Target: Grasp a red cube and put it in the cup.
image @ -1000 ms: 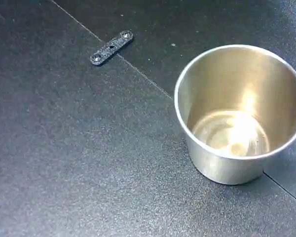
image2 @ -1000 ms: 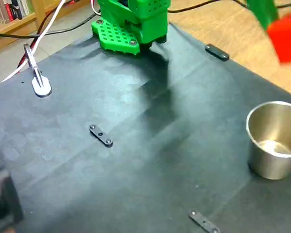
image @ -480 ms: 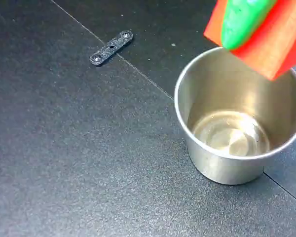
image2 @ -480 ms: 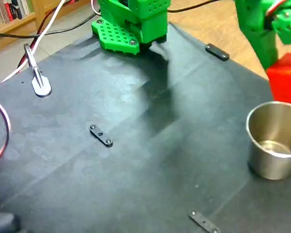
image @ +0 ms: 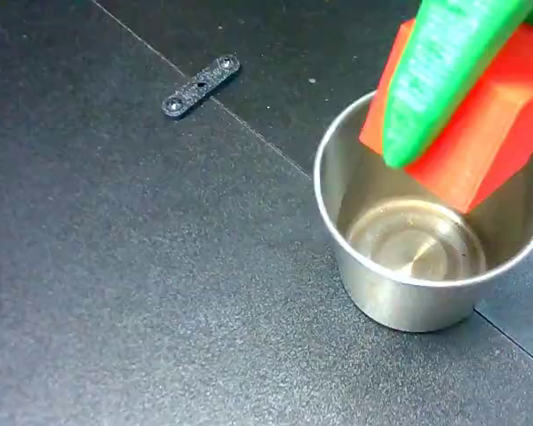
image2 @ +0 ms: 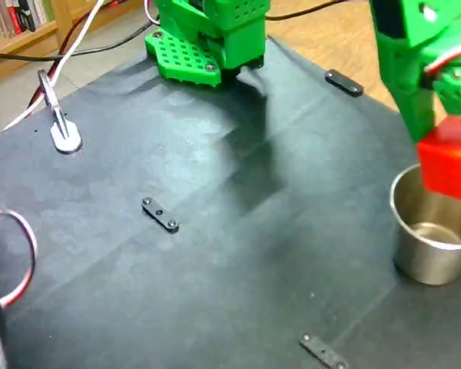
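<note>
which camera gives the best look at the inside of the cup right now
The close fixed view: the cup is large in it and its shiny bottom shows below the red cube held in the gripper. The wider fixed view shows the cup small, cut by the edge.

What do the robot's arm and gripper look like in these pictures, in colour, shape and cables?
The arm is bright green plastic, blocky in shape. Its base is the same green, with a flat plate full of small holes. The gripper has a smooth green finger that tapers to a rounded tip. A red and white cable runs along the wrist.
</note>
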